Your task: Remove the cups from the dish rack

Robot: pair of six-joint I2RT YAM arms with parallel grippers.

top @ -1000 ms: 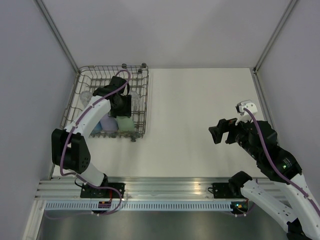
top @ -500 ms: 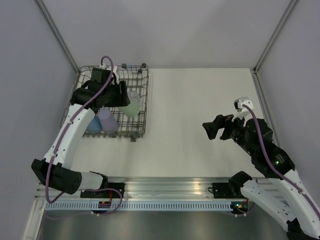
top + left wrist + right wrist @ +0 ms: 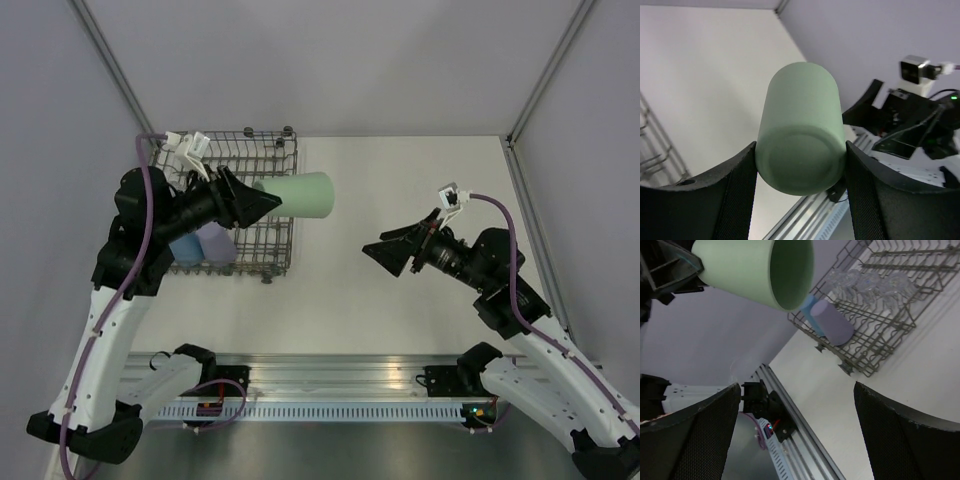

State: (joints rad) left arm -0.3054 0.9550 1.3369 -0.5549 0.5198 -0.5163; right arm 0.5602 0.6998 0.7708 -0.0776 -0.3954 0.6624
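My left gripper [image 3: 262,200] is shut on the base of the pale green cup [image 3: 300,194] and holds it on its side in the air, over the right edge of the dish rack [image 3: 283,160], mouth pointing right. In the left wrist view the cup [image 3: 800,125] is squeezed between both pads. A lavender cup [image 3: 215,240] and a blue cup [image 3: 185,248] lie in the rack's near part. My right gripper [image 3: 385,255] is open and empty above mid-table, facing the green cup's mouth [image 3: 755,270]. Clear cups [image 3: 865,282] show in the rack [image 3: 890,335] behind the lavender cup [image 3: 832,322].
The white table [image 3: 420,180] stretches right of the rack. A metal rail [image 3: 330,375] runs along the near edge by the arm bases. Grey walls close in the left, back and right sides.
My left gripper has lifted the pale green cup out of the rack and swung it up and right, turning it on its side. My right gripper has moved left towards it.
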